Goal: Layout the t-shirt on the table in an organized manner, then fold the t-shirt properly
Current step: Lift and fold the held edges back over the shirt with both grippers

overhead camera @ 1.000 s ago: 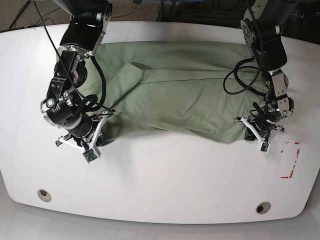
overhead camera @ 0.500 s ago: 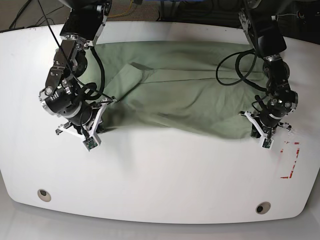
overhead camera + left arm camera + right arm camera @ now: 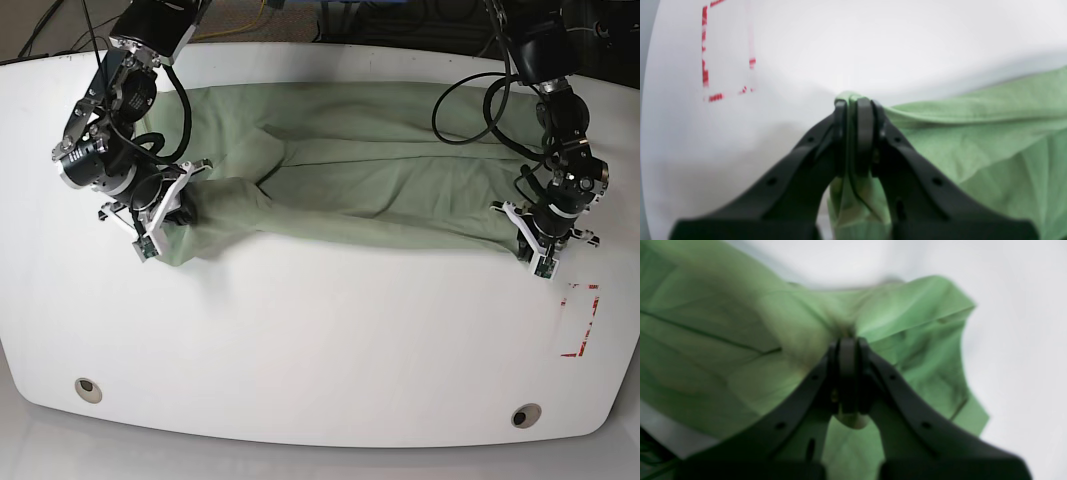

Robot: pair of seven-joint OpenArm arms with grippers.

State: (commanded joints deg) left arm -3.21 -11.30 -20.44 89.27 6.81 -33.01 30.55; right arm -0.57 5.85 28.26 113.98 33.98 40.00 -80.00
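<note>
Both your arms have pulled outward and up-table, stretching the t-shirt [image 3: 350,180] into a long band. Near edge: your left gripper [image 3: 853,110] is clamped tight on a hem corner, your right gripper [image 3: 847,350] pinched closed on bunched cloth. Beyond, the shirt lies across the table [image 3: 320,340], far half.

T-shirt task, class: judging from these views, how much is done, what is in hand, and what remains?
Done: the pale sage-green cloth t-shirt lies stretched sideways on the white table. In hand: left gripper and right gripper each pinch an end. Left: wrinkles, a bunched end, and every fold.
</note>
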